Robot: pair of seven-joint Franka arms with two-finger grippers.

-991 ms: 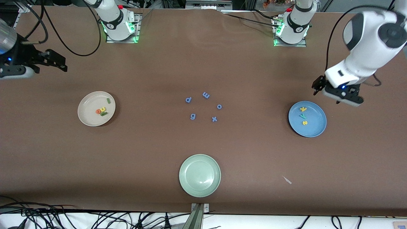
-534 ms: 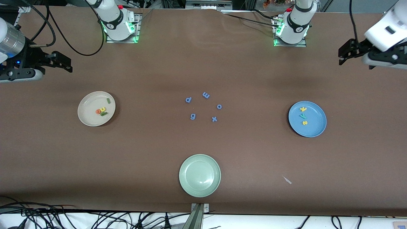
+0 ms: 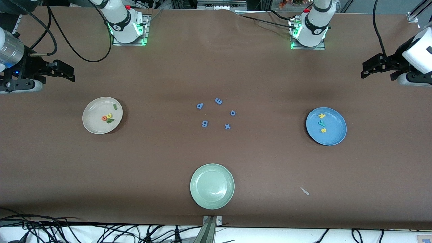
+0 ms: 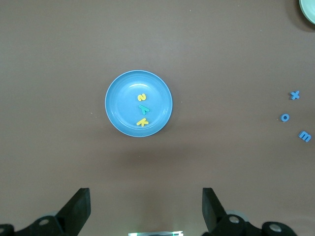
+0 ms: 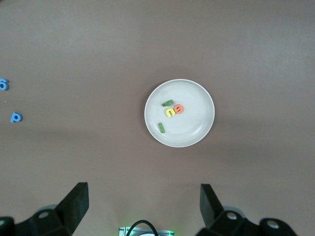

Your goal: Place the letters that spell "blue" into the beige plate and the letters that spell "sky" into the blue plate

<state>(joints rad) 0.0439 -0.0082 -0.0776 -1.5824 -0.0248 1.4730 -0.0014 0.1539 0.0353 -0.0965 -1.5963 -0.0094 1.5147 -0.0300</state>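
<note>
The beige plate (image 3: 92,118) lies toward the right arm's end of the table. In it are the orange "e" (image 3: 104,118), yellow "u" (image 3: 109,116), light green "b" (image 3: 110,120) and dark green "l" (image 3: 115,107). The blue plate (image 3: 335,130) lies toward the left arm's end and holds the yellow "k" (image 3: 322,115), teal "y" (image 3: 322,123) and yellow "s" (image 3: 323,130). My left gripper (image 3: 364,70) hangs open and empty over bare table at its end. My right gripper (image 3: 71,73) is likewise open and empty over its own end. Each wrist view looks down on its plate from high up: blue plate (image 4: 120,105), beige plate (image 5: 194,123).
Several blue foam letters lie loose mid-table, among them a "p" (image 3: 200,106), an "m" (image 3: 218,100) and an "x" (image 3: 227,126). A pale green plate (image 3: 212,186) sits nearest the front camera. A small white scrap (image 3: 305,191) lies beside it toward the left arm's end.
The left arm has lifted away from above the blue plate, going almost straight up. The right gripper has shifted only slightly. No letters moved.
</note>
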